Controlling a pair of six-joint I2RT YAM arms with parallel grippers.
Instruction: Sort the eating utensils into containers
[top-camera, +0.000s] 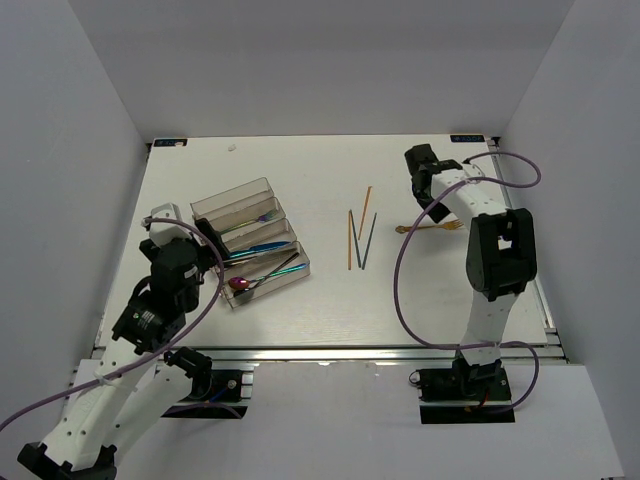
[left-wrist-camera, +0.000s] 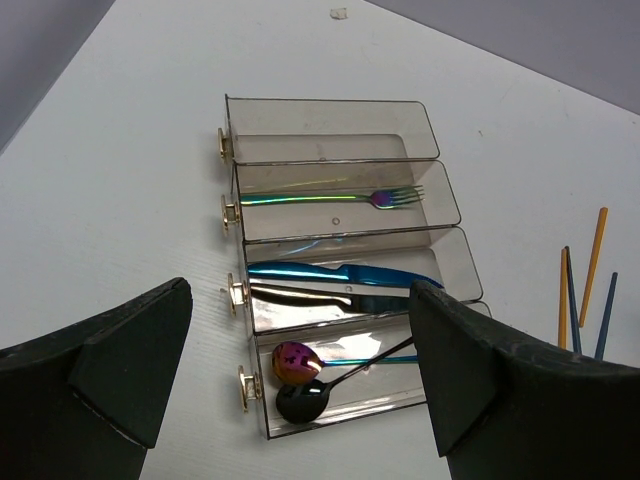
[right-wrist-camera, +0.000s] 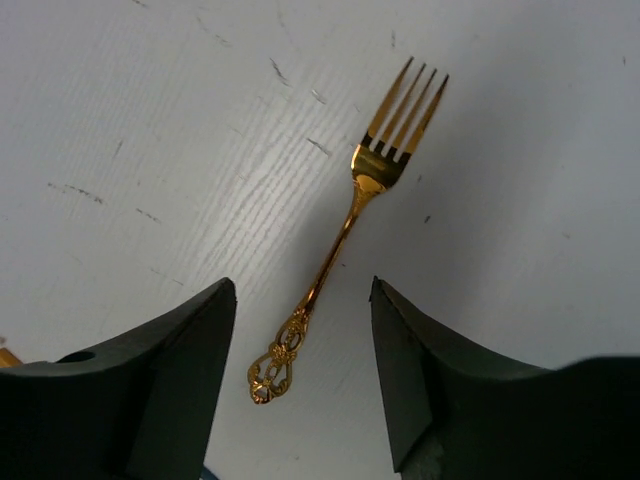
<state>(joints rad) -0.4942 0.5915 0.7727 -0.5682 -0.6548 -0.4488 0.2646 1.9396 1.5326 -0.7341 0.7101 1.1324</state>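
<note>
So the right hand hovers partly open, gripping nothing, right over the gold fork lying flat on the white surface. The left hand is released too, above the clear tray, which holds an iridescent fork, knives and spoons. Loose chopsticks lie between the tray and the gold fork.

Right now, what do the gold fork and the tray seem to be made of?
Gold fork: probably metal with a polished gold finish. It shows mirror-like highlights, and the handle end has ornate, cast-looking scrollwork.
Tray: it looks like clear hard plastic. The walls are thin, see-through and faintly brown-tinted, with glossy edges.
</note>
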